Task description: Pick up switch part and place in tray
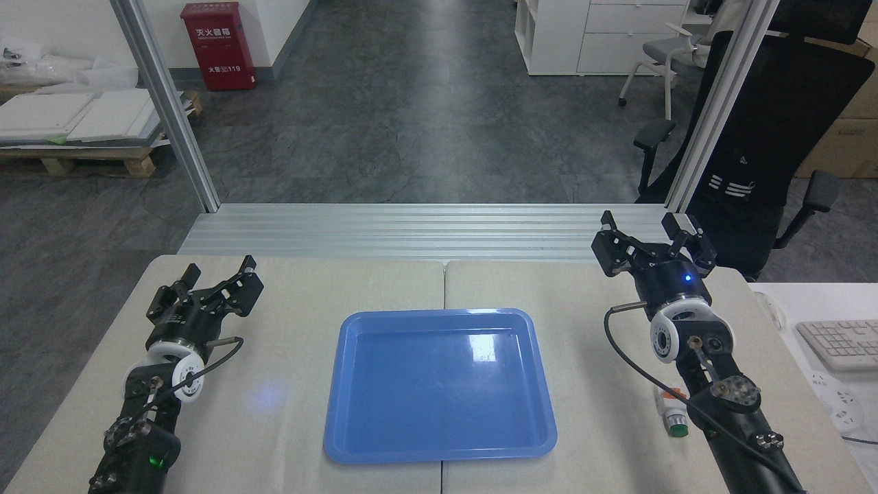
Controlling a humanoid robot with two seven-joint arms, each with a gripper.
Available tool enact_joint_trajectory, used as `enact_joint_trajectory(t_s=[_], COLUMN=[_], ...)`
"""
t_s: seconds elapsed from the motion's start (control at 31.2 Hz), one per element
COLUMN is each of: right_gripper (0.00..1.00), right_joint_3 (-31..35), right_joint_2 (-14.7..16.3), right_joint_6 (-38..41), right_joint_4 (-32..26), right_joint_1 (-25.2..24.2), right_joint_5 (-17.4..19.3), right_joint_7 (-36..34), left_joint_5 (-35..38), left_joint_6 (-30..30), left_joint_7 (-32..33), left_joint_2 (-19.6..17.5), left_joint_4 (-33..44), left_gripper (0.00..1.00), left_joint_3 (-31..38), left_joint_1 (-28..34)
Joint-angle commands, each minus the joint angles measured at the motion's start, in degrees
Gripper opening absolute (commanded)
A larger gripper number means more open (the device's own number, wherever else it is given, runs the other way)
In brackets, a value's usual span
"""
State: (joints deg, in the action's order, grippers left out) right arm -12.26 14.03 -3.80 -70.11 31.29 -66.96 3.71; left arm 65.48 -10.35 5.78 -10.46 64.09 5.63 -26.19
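The switch part [671,412] lies near the right edge of the surface [274,412], beside the tray [439,384]. Both the left gripper [223,278] and the right gripper [651,233] have fingers apart, holding nothing.

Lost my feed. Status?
Left gripper and right gripper open, empty. Switch part on table beside right forearm, partly hidden. Tray empty.

Office-cum-lab, swivel chairs [768,137], white cabinets [603,34], keyboard [840,343], aluminium frame posts [171,110] (red fire-extinguisher box [218,46] behind)
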Motion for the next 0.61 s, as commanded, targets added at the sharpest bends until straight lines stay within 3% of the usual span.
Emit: enact_joint_trajectory(t_s=[0.0, 0.58], right_gripper=[0.99, 0.99], right_joint_3=[0.1, 0.3], right_joint_2=[-2.0, -1.1], right_joint_6=[-0.2, -1.1], right_joint_4=[1.2, 1.5], right_joint_1=[0.4, 2.3], right_joint_5=[0.1, 0.1], right_joint_7=[0.0, 2.1], left_joint_5=[0.4, 0.0], left_joint_6=[0.1, -0.1], left_joint_7=[0.0, -0.1], left_joint_2=[-0.1, 0.0], left_joint_4=[0.0, 0.0], left_gripper=[1.00, 1.00], left_joint_3=[-0.1, 0.0], left_joint_1=[0.0, 0.0])
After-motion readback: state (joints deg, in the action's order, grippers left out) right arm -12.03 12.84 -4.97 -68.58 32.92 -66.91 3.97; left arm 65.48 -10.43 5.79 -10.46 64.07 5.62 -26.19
